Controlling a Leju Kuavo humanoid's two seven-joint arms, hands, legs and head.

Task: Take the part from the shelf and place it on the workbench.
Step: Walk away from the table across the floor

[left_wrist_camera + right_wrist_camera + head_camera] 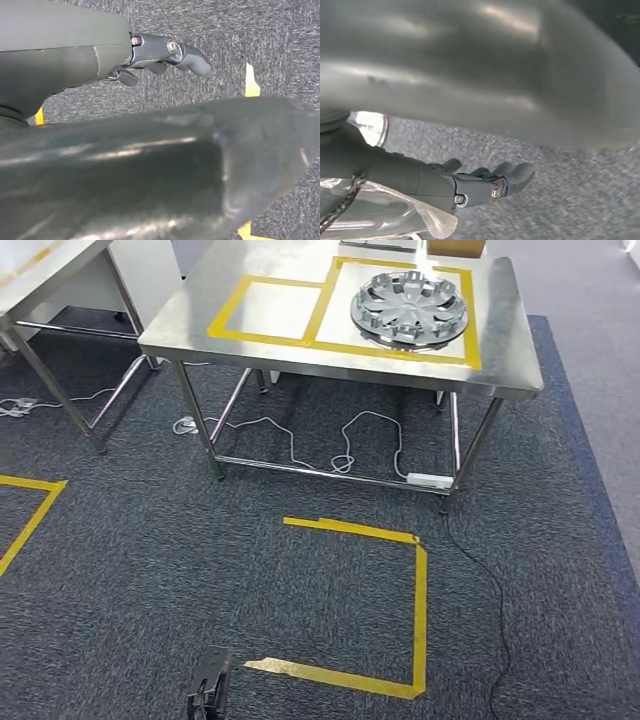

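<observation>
Left hand seen over grey carpet, fingers extended, nothing held. Right hand likewise released, fingers loosely extended above carpet. Yellow tape outline noted on floor at 6 o'clock of worktop. Part, silver wheel-cover disc, located flat on worktop at 1 o'clock, inside larger yellow-taped square. White cables observed under worktop.

Round silver spoked wheel-cover part on steel workbench surface, right taped square; left square beside it bare; carpet floor before.
</observation>
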